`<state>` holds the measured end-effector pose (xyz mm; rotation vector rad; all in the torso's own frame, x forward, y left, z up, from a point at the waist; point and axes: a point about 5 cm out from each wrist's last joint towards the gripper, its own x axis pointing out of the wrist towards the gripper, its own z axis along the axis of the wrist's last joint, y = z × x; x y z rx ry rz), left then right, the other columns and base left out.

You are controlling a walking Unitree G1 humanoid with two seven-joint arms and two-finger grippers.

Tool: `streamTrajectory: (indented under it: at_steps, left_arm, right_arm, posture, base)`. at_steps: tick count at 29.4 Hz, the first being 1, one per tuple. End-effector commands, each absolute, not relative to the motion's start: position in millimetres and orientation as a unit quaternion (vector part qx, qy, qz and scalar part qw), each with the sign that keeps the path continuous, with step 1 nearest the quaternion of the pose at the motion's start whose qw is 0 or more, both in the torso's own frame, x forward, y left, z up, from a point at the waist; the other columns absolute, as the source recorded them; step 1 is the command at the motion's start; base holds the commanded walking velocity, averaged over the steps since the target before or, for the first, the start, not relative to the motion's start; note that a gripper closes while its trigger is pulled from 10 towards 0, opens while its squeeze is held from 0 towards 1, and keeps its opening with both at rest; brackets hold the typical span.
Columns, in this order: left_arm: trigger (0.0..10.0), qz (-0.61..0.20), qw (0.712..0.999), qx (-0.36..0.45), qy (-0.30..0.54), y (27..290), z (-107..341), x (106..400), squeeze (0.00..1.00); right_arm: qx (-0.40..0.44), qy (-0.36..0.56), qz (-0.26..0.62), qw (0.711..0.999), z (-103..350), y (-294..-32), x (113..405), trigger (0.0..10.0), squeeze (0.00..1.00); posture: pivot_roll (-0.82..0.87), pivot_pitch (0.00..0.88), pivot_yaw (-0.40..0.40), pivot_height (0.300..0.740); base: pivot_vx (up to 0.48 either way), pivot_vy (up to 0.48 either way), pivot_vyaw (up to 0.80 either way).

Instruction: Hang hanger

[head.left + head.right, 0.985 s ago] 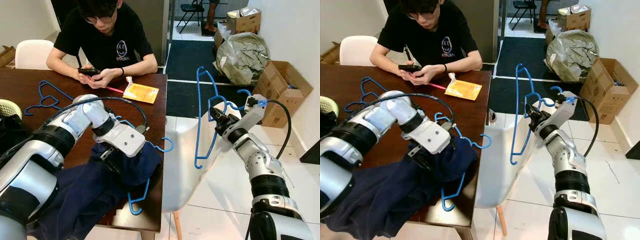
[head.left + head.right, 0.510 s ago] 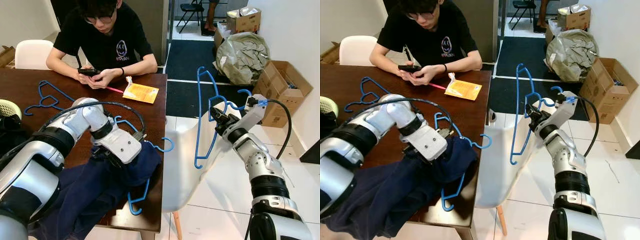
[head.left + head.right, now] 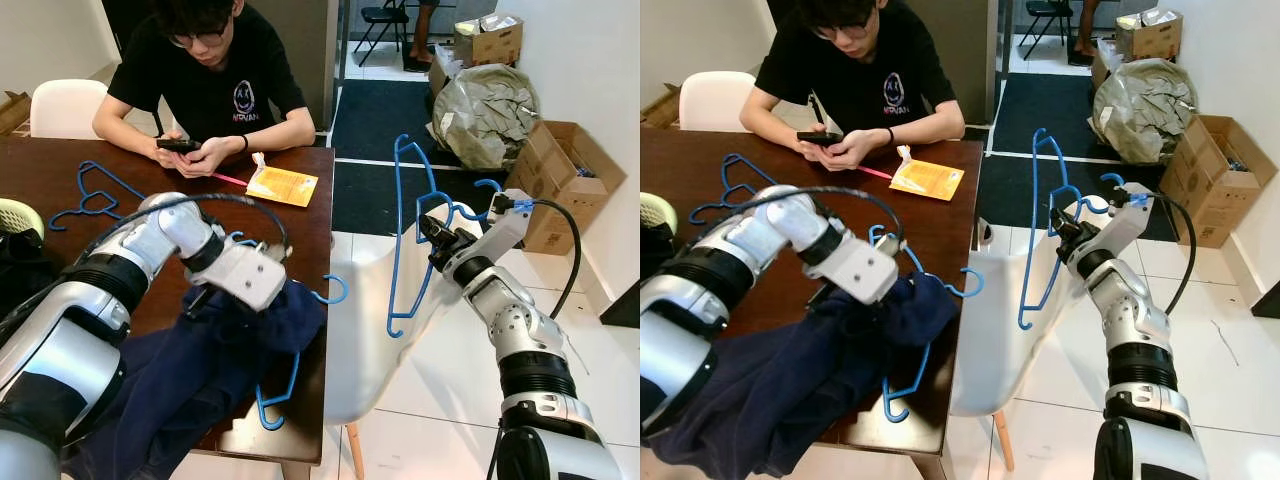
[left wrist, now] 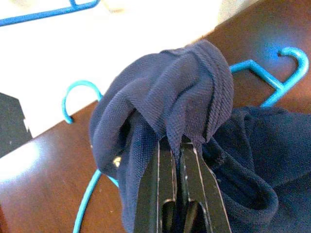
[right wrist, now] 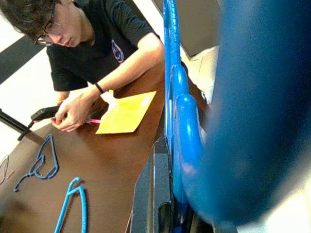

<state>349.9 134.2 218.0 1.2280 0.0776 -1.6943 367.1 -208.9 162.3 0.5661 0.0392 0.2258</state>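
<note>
A dark navy garment (image 3: pixel 190 365) lies bunched on the brown table (image 3: pixel 60 180) over a blue hanger (image 3: pixel 282 385) whose hook (image 3: pixel 335 290) pokes out at the table's right edge. My left gripper (image 4: pixel 177 145) is shut on a fold of the garment (image 4: pixel 170 92), lifting it a little. My right gripper (image 3: pixel 437 243) is shut on a second blue hanger (image 3: pixel 402 235), held upright in the air beside the white chair (image 3: pixel 370 340). The hanger's bar (image 5: pixel 171 73) runs between the right fingers (image 5: pixel 155 194).
A person (image 3: pixel 205 80) in a black shirt sits at the table's far side with a phone (image 3: pixel 178 145). A yellow packet (image 3: pixel 283 186) and a third blue hanger (image 3: pixel 90 195) lie on the table. Cardboard boxes (image 3: pixel 560 180) and a stuffed bag (image 3: pixel 485 110) stand at the right.
My left gripper has shifted slightly level, and the navy fold looks much the same. The right arm and its hanger have stayed in place.
</note>
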Motion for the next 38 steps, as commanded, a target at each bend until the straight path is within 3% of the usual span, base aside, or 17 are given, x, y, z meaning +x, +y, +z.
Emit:
streamTrajectory:
  at_steps: [1, 3, 4, 5, 6, 7, 8, 9, 12, 14, 15, 18, 22, 23, 25, 29, 38]
  left_arm:
    - [0.0, -0.696, 0.527, 0.487, 0.000, 129.7, 230.7, 350.8, 0.00]
    - [0.0, -0.696, 0.527, 0.487, 0.000, 129.7, 230.7, 350.8, 0.00]
    - [0.0, -0.693, 0.571, 0.438, -0.052, 126.6, 252.9, 345.7, 0.00]
    - [0.0, -0.693, 0.571, 0.438, -0.052, 126.6, 252.9, 345.7, 0.00]
    - [0.0, -0.686, 0.620, 0.359, -0.130, 124.6, 281.9, 328.6, 0.00]
    - [0.0, -0.684, 0.645, 0.283, -0.187, 126.3, 302.9, 304.9, 0.00]
    - [0.0, -0.684, 0.645, 0.283, -0.187, 126.3, 302.9, 304.9, 0.00]
    - [0.0, -0.673, 0.675, 0.201, -0.225, 138.1, 319.8, 274.3, 0.00]
    - [0.0, -0.663, 0.688, 0.186, -0.232, 144.0, 323.1, 269.9, 0.00]
    - [0.0, -0.606, 0.739, 0.186, -0.228, 170.6, 331.2, 277.3, 0.00]
    - [0.0, -0.606, 0.739, 0.186, -0.228, 170.6, 331.2, 277.3, 0.00]
    - [0.0, -0.513, 0.804, 0.173, -0.246, 188.8, 349.6, 292.4, 0.00]
    - [0.0, -0.483, 0.822, 0.135, -0.271, 185.0, 354.5, 296.4, 0.00]
    - [10.0, -0.461, 0.835, 0.097, -0.284, 180.5, 350.4, 300.0, 0.00]
    - [10.0, -0.426, 0.865, 0.036, -0.264, 170.1, 335.8, 297.0, 0.00]
    - [10.0, -0.406, 0.886, -0.011, -0.225, 155.0, 319.0, 292.3, 0.00]
    - [10.0, -0.464, 0.866, -0.061, -0.174, 97.6, 284.7, 277.3, 0.00]
  right_arm:
    - [0.287, 0.024, 0.103, 0.952, 158.7, -210.1, 366.3, 10.0, 0.00]
    - [0.287, 0.024, 0.103, 0.952, 158.7, -210.1, 366.3, 10.0, 0.00]
    - [0.289, 0.024, 0.102, 0.952, 158.0, -211.0, 366.4, 10.0, 0.00]
    - [0.289, 0.024, 0.102, 0.952, 158.0, -211.0, 366.4, 10.0, 0.00]
    - [0.291, 0.025, 0.100, 0.951, 156.2, -211.4, 367.3, 10.0, 0.00]
    - [0.294, 0.027, 0.099, 0.950, 154.3, -210.7, 368.4, 10.0, 0.00]
    - [0.294, 0.027, 0.099, 0.950, 154.3, -210.7, 368.4, 10.0, 0.00]
    - [0.298, 0.032, 0.099, 0.949, 151.8, -207.3, 370.7, 10.0, 0.00]
    - [0.300, 0.034, 0.100, 0.948, 151.1, -206.3, 371.1, 10.0, 0.00]
    - [0.303, 0.041, 0.107, 0.946, 149.0, -202.4, 373.0, 10.0, 0.00]
    - [0.303, 0.041, 0.107, 0.946, 149.0, -202.4, 373.0, 10.0, 0.00]
    - [0.306, 0.052, 0.115, 0.944, 146.0, -191.7, 378.0, 10.0, 0.00]
    - [0.306, 0.056, 0.118, 0.943, 144.6, -184.8, 380.0, 10.0, 0.00]
    - [0.311, 0.055, 0.118, 0.941, 144.7, -182.0, 381.1, 10.0, 0.00]
    - [0.317, 0.054, 0.119, 0.939, 145.7, -178.9, 383.3, 10.0, 0.00]
    - [0.317, 0.053, 0.120, 0.939, 145.6, -179.0, 383.9, 10.0, 0.00]
    - [0.317, 0.053, 0.114, 0.940, 142.3, -184.3, 383.7, 10.0, 0.00]
  posture:
    - [-0.03, 0.069, 0.009, 0.740]
    - [-0.03, 0.069, 0.009, 0.740]
    - [-0.02, 0.065, 0.008, 0.740]
    - [-0.02, 0.065, 0.008, 0.740]
    - [0.02, 0.058, 0.001, 0.740]
    - [0.03, 0.055, -0.004, 0.740]
    - [0.03, 0.055, -0.004, 0.740]
    - [0.04, 0.060, -0.015, 0.740]
    - [0.04, 0.060, -0.015, 0.740]
    - [0.10, 0.056, -0.054, 0.740]
    - [0.10, 0.056, -0.054, 0.740]
    - [0.13, 0.030, -0.063, 0.740]
    - [0.13, 0.016, -0.058, 0.740]
    - [0.13, 0.007, -0.052, 0.740]
    - [0.12, 0.003, -0.051, 0.740]
    - [0.11, 0.000, -0.050, 0.740]
    - [0.10, 0.000, -0.039, 0.740]
  base:
    - [0.000, 0.000, 0.00]
    - [0.000, 0.000, 0.00]
    - [0.000, 0.000, 0.00]
    - [0.000, 0.000, 0.00]
    - [0.000, 0.000, 0.00]
    - [0.000, 0.000, 0.00]
    - [0.000, 0.000, 0.00]
    - [0.000, 0.000, 0.00]
    - [0.000, 0.000, 0.00]
    - [0.000, 0.000, 0.00]
    - [0.000, 0.000, 0.00]
    - [0.000, 0.000, 0.00]
    - [0.000, 0.000, 0.00]
    - [0.000, 0.000, 0.00]
    - [0.000, 0.000, 0.00]
    - [-0.343, 0.000, 0.00]
    - [-0.477, 0.000, 0.00]
